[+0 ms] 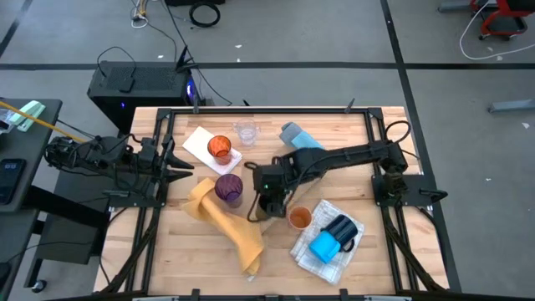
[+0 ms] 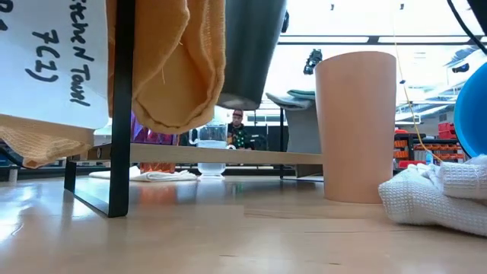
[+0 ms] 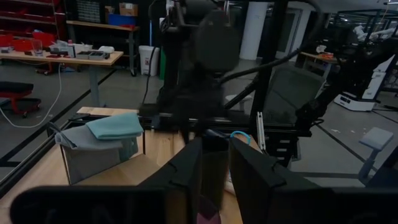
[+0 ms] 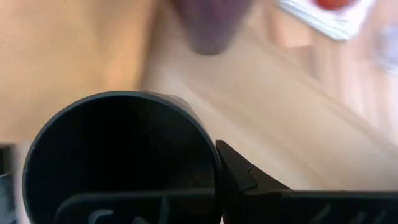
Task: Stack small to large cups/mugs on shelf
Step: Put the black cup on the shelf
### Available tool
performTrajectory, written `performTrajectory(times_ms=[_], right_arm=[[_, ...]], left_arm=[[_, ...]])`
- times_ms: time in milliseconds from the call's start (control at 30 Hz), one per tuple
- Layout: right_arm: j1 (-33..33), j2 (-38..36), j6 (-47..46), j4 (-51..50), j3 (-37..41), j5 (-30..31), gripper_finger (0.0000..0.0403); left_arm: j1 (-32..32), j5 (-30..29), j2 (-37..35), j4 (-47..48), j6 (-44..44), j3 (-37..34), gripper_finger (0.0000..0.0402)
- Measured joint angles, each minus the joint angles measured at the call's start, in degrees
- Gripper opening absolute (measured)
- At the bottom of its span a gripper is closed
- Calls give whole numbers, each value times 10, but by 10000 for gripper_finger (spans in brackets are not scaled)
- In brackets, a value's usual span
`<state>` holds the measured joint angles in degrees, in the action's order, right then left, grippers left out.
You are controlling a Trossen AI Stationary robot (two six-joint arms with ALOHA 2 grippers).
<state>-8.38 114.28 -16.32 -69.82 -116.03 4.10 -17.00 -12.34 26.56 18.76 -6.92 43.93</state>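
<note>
My right gripper (image 1: 269, 199) is over the middle of the table, shut on a black cup (image 4: 118, 155), which hangs above the wood in the low view (image 2: 247, 53). Left of it stands a purple cup (image 1: 229, 189). An orange cup (image 1: 299, 218) stands on its base to the right. A bright blue mug (image 1: 324, 245) and a dark navy mug (image 1: 343, 227) lie on a checked cloth. A red-tinted cup (image 1: 220, 149) and a clear cup (image 1: 246, 132) stand at the far side. My left gripper (image 1: 177, 163) waits open at the left edge. My right gripper holds the black cup by its rim (image 4: 208, 155), on the side nearest the wrist. One finger (image 4: 239, 177) is outside the wall; the other is lost in the dark inside. The fingers slant down from above. The cup hangs about upright, its base (image 2: 240, 103) clear of the table.
A yellow towel (image 1: 226, 221) lies from the purple cup toward the near edge and fills the low view's upper left (image 2: 175, 61). A blue-grey folded cloth (image 1: 299, 135) sits at the far right. A white cloth (image 1: 201, 144) lies under the red-tinted cup.
</note>
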Motion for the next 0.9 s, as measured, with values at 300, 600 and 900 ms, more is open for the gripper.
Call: performTrajectory(times_ms=[300, 600, 900], right_arm=[[79, 0, -5, -9, 3, 15, 2], [125, 0, -74, -8, 3, 14, 2], [136, 24, -102, -10, 4, -2, 2]], left_arm=[[0, 0, 0, 0, -9, 0, 90], [0, 0, 0, 0, -10, 0, 90], [0, 0, 0, 0, -10, 0, 88]])
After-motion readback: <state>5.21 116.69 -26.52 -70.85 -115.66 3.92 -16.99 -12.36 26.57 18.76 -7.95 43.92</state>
